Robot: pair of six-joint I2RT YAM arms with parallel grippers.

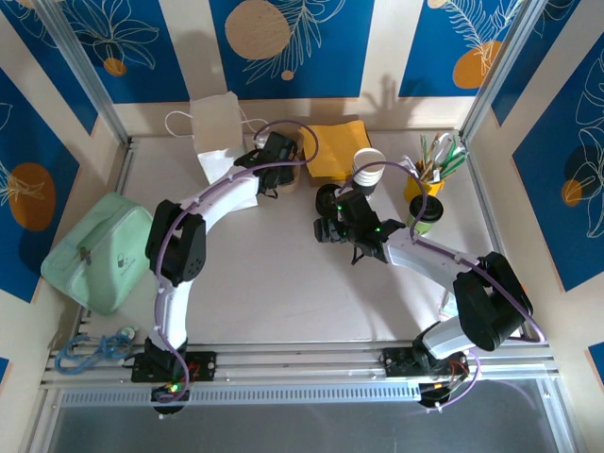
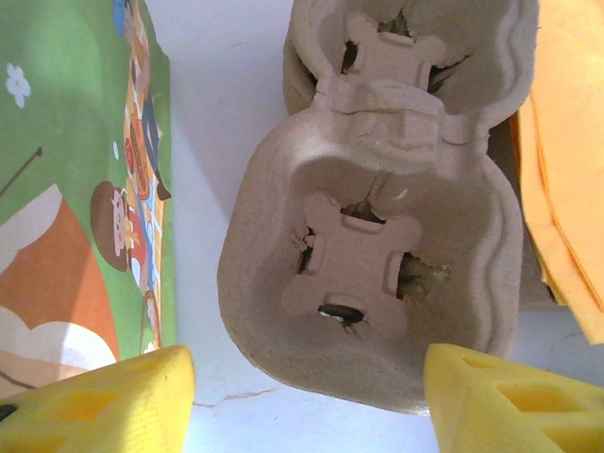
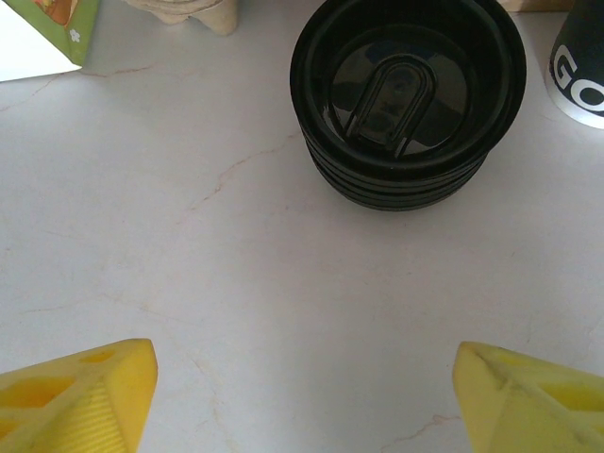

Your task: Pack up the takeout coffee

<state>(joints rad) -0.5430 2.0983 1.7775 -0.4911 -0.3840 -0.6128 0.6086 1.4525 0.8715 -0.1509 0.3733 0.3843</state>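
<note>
right wrist view: the right end effector has its yellow tips wide apart over bare worktop, holding nothing, with a stack of black lids at its 12 o'clock. in the top view the takeout coffee, with its black lid and greenish side, stands at about 3 o'clock of that end effector, just beside a yellow pot stuffed with utensils. a stack of open cups sits at the coffee's 10 o'clock.

farther back, the left end effector also has its tips apart, one on either side of the near end of a pulp cup carrier. a printed paper bag is at its 9 o'clock and orange napkins at its 3 o'clock.

risks, as i judge them: the right arm is lined up on the lids, so it may close on the wrong thing. reaching for the coffee so close to the pot could knock either over and spill. a hard squeeze could crush or skid the carrier.
</note>
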